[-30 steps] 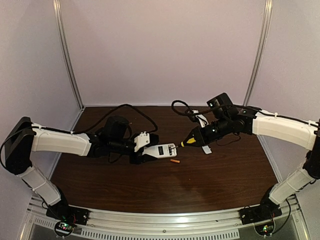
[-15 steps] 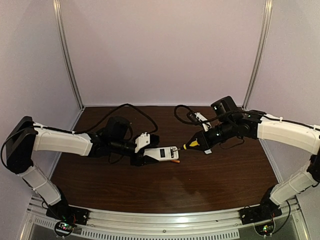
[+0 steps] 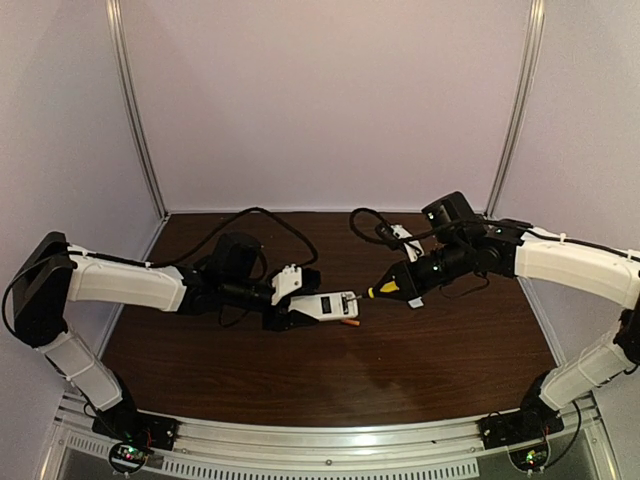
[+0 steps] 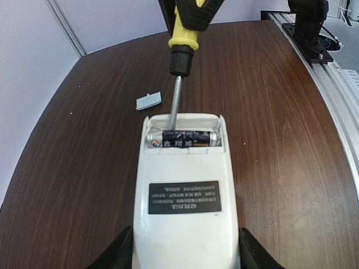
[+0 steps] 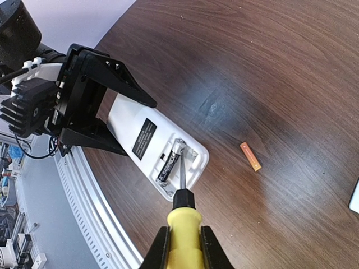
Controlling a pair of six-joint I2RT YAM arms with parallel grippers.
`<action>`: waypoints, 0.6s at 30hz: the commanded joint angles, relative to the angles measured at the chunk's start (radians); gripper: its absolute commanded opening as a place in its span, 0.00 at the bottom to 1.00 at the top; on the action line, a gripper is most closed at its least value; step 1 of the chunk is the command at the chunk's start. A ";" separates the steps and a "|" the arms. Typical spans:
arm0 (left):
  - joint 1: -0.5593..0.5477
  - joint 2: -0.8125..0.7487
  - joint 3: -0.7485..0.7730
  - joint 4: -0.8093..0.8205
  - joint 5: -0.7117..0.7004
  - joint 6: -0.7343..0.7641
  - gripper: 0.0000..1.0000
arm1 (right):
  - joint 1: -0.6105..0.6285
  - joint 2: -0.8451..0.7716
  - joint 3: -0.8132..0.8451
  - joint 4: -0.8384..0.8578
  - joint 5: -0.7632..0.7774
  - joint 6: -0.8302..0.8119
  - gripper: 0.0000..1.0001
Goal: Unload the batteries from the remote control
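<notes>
Now, L jaws clamp 1 remote (image 4: 184,190), R jaws 1 screwdriver (image 5: 182,224), 2 batts (image 4: 182,139) (orange one (image 5: 251,156) out)

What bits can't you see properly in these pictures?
- Left wrist view: label words on the remote control, too small and blurry.
- Left wrist view: the screwdriver tip, hidden behind the black battery.
- Top view: that battery, too small to spot.

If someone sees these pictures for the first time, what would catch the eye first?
The yellow-handled screwdriver in the right gripper, its tip poking into the open bay of the white remote control held by the left gripper. A dark battery sits in that bay; an orange battery lies loose on the table nearby.
</notes>
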 commanded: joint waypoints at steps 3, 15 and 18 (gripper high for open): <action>-0.004 -0.038 0.015 0.146 -0.058 0.023 0.00 | -0.005 0.058 0.027 -0.112 -0.009 0.107 0.00; -0.008 -0.054 0.012 0.147 -0.107 0.049 0.00 | -0.005 0.067 0.066 -0.152 -0.008 0.285 0.00; -0.009 -0.057 0.011 0.152 -0.115 0.050 0.00 | -0.005 0.062 0.062 -0.156 -0.023 0.303 0.00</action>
